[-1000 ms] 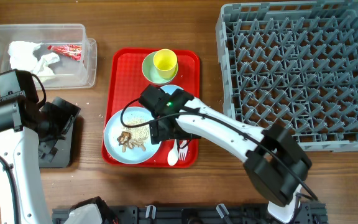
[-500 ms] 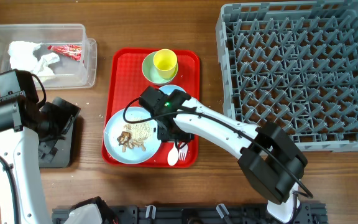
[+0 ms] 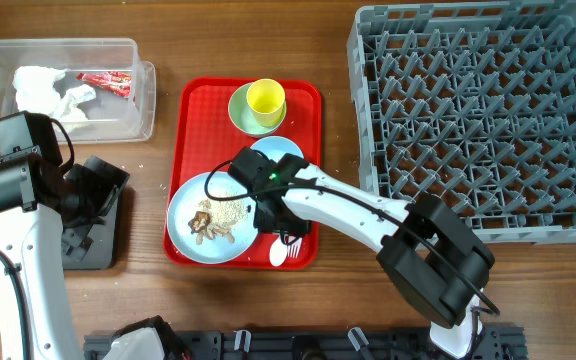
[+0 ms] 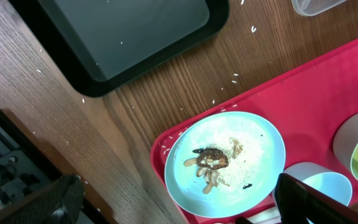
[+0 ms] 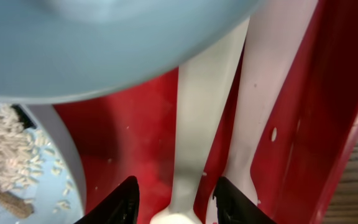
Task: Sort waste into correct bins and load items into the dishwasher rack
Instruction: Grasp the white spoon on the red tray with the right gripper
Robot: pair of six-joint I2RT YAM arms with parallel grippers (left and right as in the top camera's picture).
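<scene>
On the red tray (image 5: 135, 143), the right gripper (image 5: 179, 200) straddles a white utensil (image 5: 201, 118)
Its fingertips (image 5: 120, 200) stand narrowed either side of the handle; whether they pinch it cannot be told. A second white utensil (image 5: 263, 93) lies just outside one fingertip, the light blue plate (image 5: 61, 155) with food scraps (image 5: 2, 146) outside the other, the light blue bowl (image 5: 123, 43) ahead. The left gripper (image 4: 188, 202) gapes wide and empty.

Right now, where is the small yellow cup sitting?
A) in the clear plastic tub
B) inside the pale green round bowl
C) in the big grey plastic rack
B: the small yellow cup sits inside the pale green round bowl, on the flat red serving tray.
</scene>
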